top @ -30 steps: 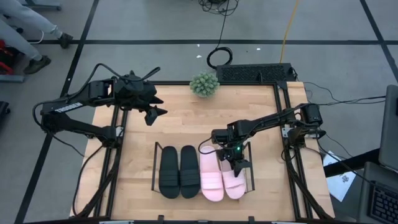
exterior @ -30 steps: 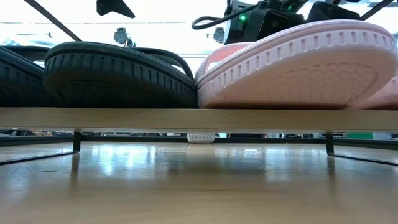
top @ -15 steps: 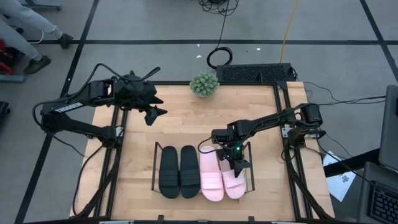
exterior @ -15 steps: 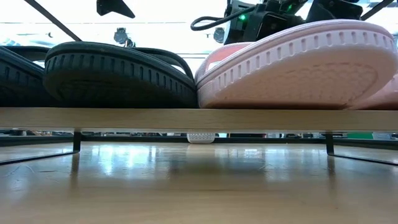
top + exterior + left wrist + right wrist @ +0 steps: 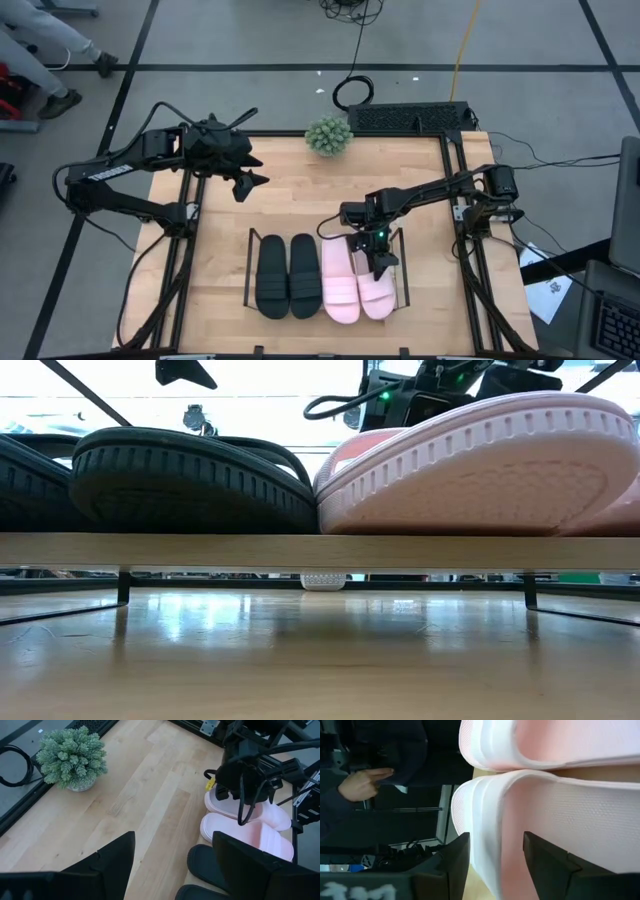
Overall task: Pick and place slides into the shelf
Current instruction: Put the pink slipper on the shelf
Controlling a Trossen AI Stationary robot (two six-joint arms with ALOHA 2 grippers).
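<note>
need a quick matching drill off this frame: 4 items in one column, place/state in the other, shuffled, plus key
Things:
1. black slides
2. pink slides
3. plant
4. left gripper

Places or states:
A. at the table's far edge, near the middle
B. on the shelf, left half
C. open, hanging over the table's left part, away from the shelf
D. on the shelf, right half, with the right gripper open above them

Pairs: 1-B, 2-D, 3-A, 4-C
</note>
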